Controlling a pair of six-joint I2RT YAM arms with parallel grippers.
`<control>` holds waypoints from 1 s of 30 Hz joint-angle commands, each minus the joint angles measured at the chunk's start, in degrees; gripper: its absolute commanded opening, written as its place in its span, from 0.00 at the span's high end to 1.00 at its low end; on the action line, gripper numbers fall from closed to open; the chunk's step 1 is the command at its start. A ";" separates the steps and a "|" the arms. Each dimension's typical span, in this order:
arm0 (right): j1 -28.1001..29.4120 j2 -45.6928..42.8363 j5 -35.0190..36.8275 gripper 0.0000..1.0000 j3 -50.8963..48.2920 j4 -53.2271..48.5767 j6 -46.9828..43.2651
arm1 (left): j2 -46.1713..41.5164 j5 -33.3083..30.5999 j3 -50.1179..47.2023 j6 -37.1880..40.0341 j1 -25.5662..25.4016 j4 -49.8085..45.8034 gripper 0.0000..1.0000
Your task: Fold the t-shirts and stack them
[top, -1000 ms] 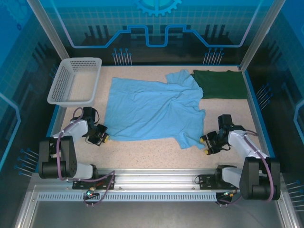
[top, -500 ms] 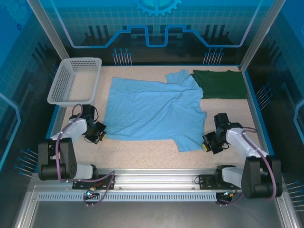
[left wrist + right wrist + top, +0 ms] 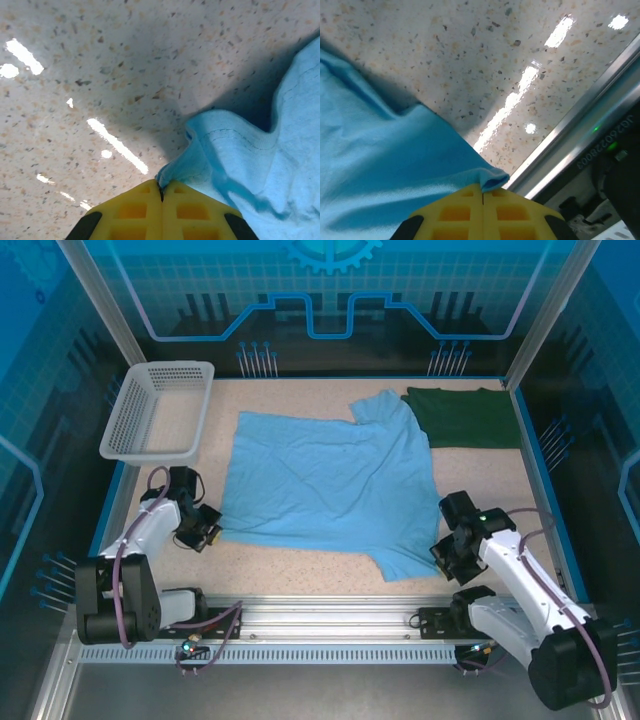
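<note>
- The light sky-blue cloth t-shirt (image 3: 330, 480) is lying spread out and slightly wrinkled across the middle of the speckled beige surface (image 3: 300, 565), with one sleeve reaching toward the far edge.
- The dark green cloth t-shirt (image 3: 468, 417) is lying flat in the far right corner, its left edge meeting the blue shirt's far sleeve.
- The left claw (image 3: 205, 533) is sitting low at the blue shirt's near left corner. In the left wrist view its yellow fingers (image 3: 132, 210) are pressing tight together, clenching the stitched hem corner between them.
- The right claw (image 3: 445, 552) is sitting at the blue shirt's near right corner, close to the metal rail (image 3: 570, 145) along the near edge. Its yellow fingers (image 3: 452, 212) are clamping together on a small fold of the blue cloth at their tips.
- The white plastic mesh basket (image 3: 150, 452) is standing in the far left corner, apart from both shirts.
</note>
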 commanded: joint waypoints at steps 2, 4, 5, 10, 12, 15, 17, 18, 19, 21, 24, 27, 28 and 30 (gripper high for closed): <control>2.17 4.51 7.19 1.00 8.57 -2.60 -0.52 | 0.47 0.57 4.40 2.51 0.71 -3.29 1.00; 2.60 9.19 9.90 1.00 13.86 -2.41 -3.26 | 2.71 1.07 8.02 2.74 0.71 -3.21 1.00; 2.60 11.86 11.24 1.00 17.62 -2.26 -4.63 | 4.17 1.23 10.35 2.76 0.71 -3.13 1.00; 1.91 25.20 14.63 1.00 30.86 0.13 -10.42 | 14.24 2.15 23.22 3.79 0.62 -3.91 1.00; 1.29 30.70 15.48 1.00 35.43 1.44 -12.57 | 18.85 2.99 28.14 4.39 0.43 -4.54 1.00; -0.57 40.29 15.31 1.00 43.43 1.77 -15.16 | 26.60 3.24 35.76 5.90 -0.07 -6.41 1.00; -1.54 47.04 15.03 1.00 49.63 1.65 -17.10 | 31.70 3.57 41.21 6.73 -0.43 -8.01 1.00; -1.90 49.85 14.48 1.00 52.39 1.28 -18.08 | 33.78 3.78 43.04 6.95 -0.59 -8.50 1.00; -2.06 53.15 13.85 1.00 56.01 0.81 -19.16 | 35.99 3.96 45.26 7.19 -0.76 -8.99 1.00; -2.10 58.77 13.16 1.00 62.57 -0.85 -20.64 | 39.75 4.03 49.79 7.61 -0.89 -10.33 1.00; -1.93 65.64 13.61 1.00 71.10 -3.61 -22.07 | 44.01 3.35 55.65 7.95 -1.64 -12.05 1.00; -2.51 70.44 14.12 0.86 75.99 -6.24 -22.55 | 47.00 2.96 60.55 7.84 -2.27 -14.01 0.70; -2.99 71.43 13.94 0.77 76.81 -6.57 -22.89 | 47.35 2.45 61.62 7.71 -2.41 -14.25 0.64; -4.26 72.06 12.84 0.69 77.22 -6.01 -23.70 | 46.99 1.47 62.79 7.68 -2.50 -14.31 0.53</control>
